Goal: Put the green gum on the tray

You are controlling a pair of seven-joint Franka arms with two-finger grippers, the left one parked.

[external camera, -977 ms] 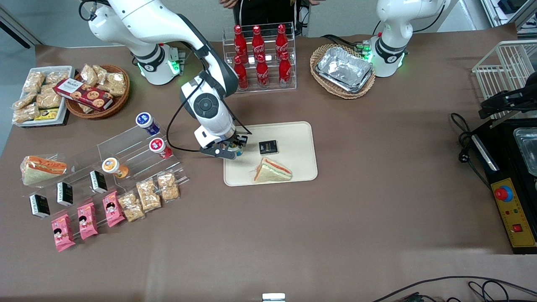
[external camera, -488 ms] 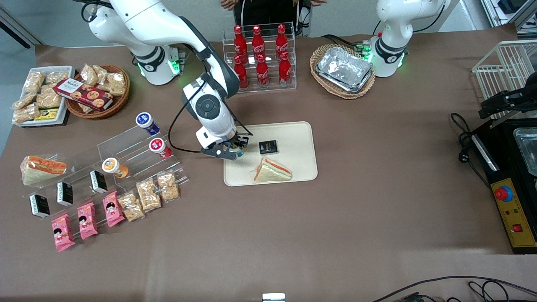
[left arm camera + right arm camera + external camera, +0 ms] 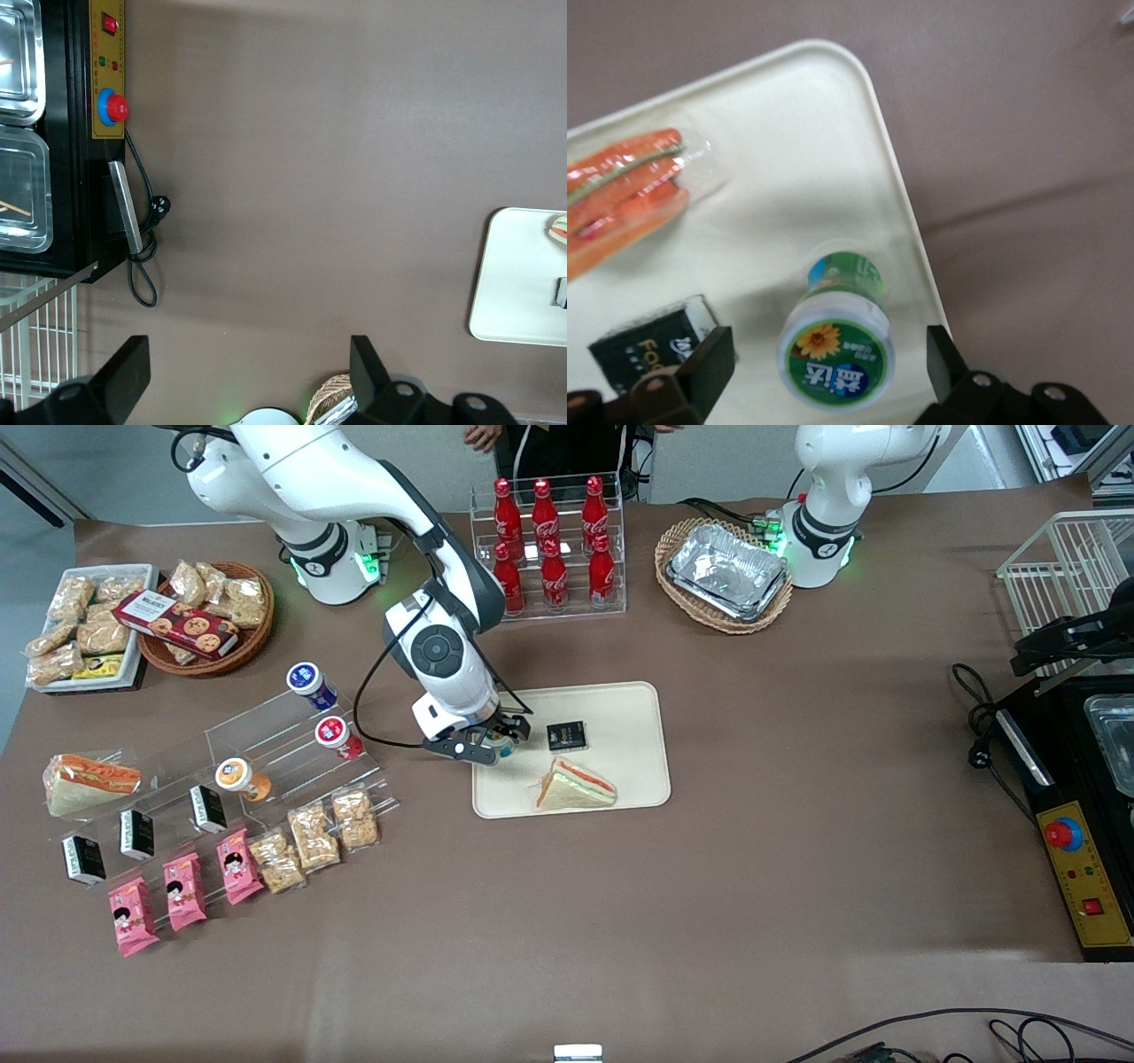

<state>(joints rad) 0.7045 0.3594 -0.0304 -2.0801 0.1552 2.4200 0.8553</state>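
**Over the tray edge: gum down, fingers spread**

Front view: gripper (image 3: 498,741) hangs low over the tray (image 3: 620,717), at the tray's edge toward the working arm's end of the table. Gum (image 3: 501,747) shows only as a sliver beneath the gripper, mostly hidden by it. Black packet (image 3: 566,735) lies on the tray just beside the gripper, toward the parked arm's end. Sandwich (image 3: 574,786) lies on the tray, nearer the camera than the gripper.

Right wrist view: gum (image 3: 837,345) stands upright on the tray (image 3: 797,159), lid facing the camera, close to the tray's rim. Fingers (image 3: 700,367) are spread wide, one on each side of the gum with a gap to it; neither touches it, nothing is held. Black packet (image 3: 651,354) lies just beside one finger. Sandwich (image 3: 625,199) lies farther off from the gripper (image 3: 824,372) than the gum.

Left wrist view: one end of the tray (image 3: 523,274) shows on the brown table (image 3: 310,133).
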